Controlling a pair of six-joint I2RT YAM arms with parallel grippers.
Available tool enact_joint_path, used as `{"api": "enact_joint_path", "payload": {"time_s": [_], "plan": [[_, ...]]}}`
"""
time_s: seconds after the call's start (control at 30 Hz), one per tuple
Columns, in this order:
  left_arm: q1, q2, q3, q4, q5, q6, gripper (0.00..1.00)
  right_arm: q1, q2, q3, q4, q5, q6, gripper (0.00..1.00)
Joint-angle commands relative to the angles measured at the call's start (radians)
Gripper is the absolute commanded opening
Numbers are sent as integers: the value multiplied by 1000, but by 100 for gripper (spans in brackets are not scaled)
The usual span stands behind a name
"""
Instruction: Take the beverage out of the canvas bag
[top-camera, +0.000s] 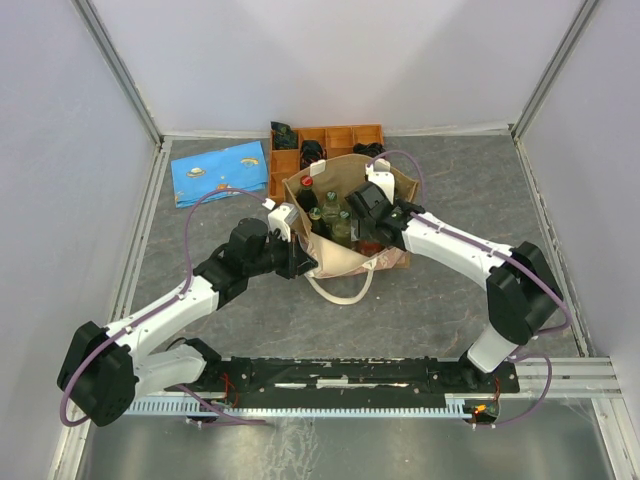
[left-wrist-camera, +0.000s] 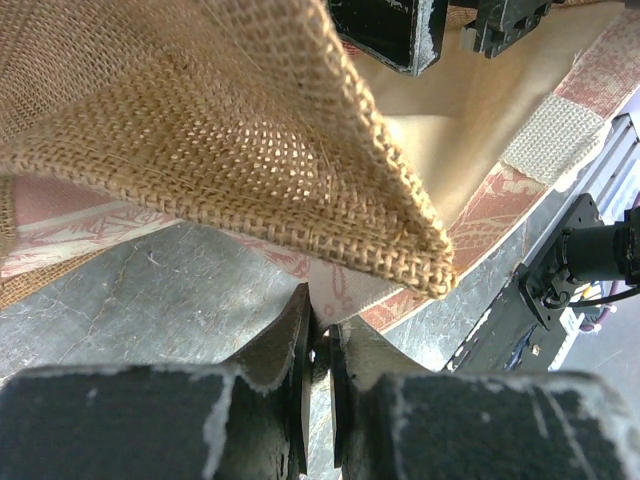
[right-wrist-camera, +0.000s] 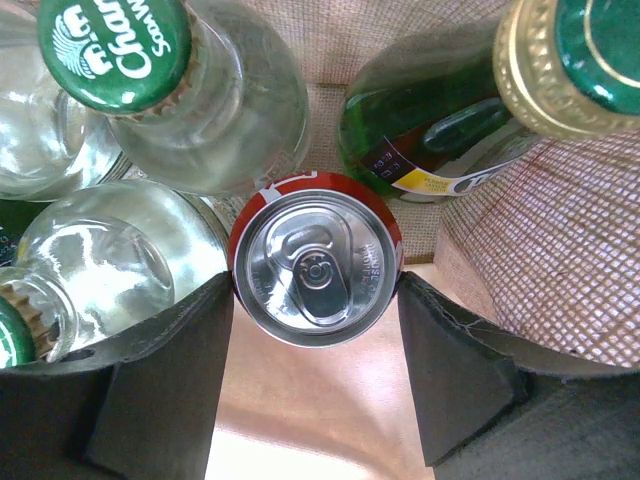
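Note:
The canvas bag (top-camera: 345, 262) stands open mid-table with several bottles and a can inside. Looking down into it in the right wrist view, a red can (right-wrist-camera: 316, 258) with a silver top stands upright on the bag floor. My right gripper (right-wrist-camera: 316, 285) reaches into the bag (right-wrist-camera: 560, 270), and its two fingertips (right-wrist-camera: 215, 300) press the can's left and right sides. My left gripper (left-wrist-camera: 322, 320) is shut on a fold of the bag's pinkish patterned fabric, under the burlap corner (left-wrist-camera: 250, 150). From above, the left gripper (top-camera: 305, 262) sits at the bag's near-left edge and the right gripper (top-camera: 365, 222) over its opening.
Clear glass bottles with green caps (right-wrist-camera: 115, 45) crowd the can's left, and a green bottle (right-wrist-camera: 430, 140) and a gold-foiled top (right-wrist-camera: 570, 60) stand at its right. An orange compartment tray (top-camera: 340, 138) lies behind the bag, a blue patterned cloth (top-camera: 220, 172) at the far left.

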Motion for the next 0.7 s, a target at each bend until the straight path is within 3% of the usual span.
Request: {"api": "enact_joint_path", "payload": {"time_s": [0.0, 0.07, 0.4, 0.67], "plan": [[-13, 19, 2, -114, 14, 42, 3, -26, 77, -3, 91, -2, 12, 66], [-13, 19, 2, -115, 15, 43, 3, -26, 88, -3, 87, -3, 19, 59], [-14, 27, 5, -114, 15, 44, 3, -25, 121, -13, 44, -3, 40, 0], [-13, 20, 4, -111, 7, 44, 3, -23, 21, 0, 10, 28, 11, 0]]}}
